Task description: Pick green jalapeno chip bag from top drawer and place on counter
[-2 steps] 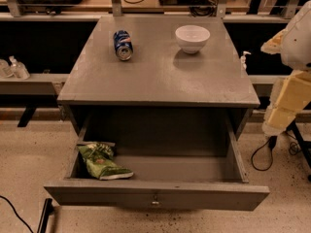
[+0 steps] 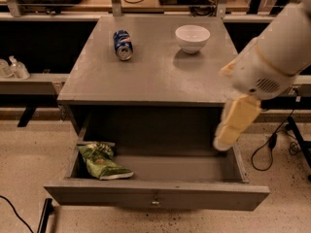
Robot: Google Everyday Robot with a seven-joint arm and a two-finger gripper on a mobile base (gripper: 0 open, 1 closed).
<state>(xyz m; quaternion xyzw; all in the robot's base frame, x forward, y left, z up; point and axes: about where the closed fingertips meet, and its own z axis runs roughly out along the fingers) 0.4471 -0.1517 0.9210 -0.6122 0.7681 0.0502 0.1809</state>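
The green jalapeno chip bag lies crumpled in the left end of the open top drawer, against its left wall. The grey counter is the cabinet's top, above the drawer. My gripper hangs from the white arm at the right. It points down over the drawer's right end, just in front of the counter's front edge and far to the right of the bag. It holds nothing that I can see.
A blue soda can lies on its side at the counter's back left. A white bowl stands at the back right. Cables trail on the floor to the right. Shelving runs behind the cabinet.
My arm has swung left and forward, bringing the gripper from beside the cabinet to above the drawer's right end. The bag, can and bowl have not moved.
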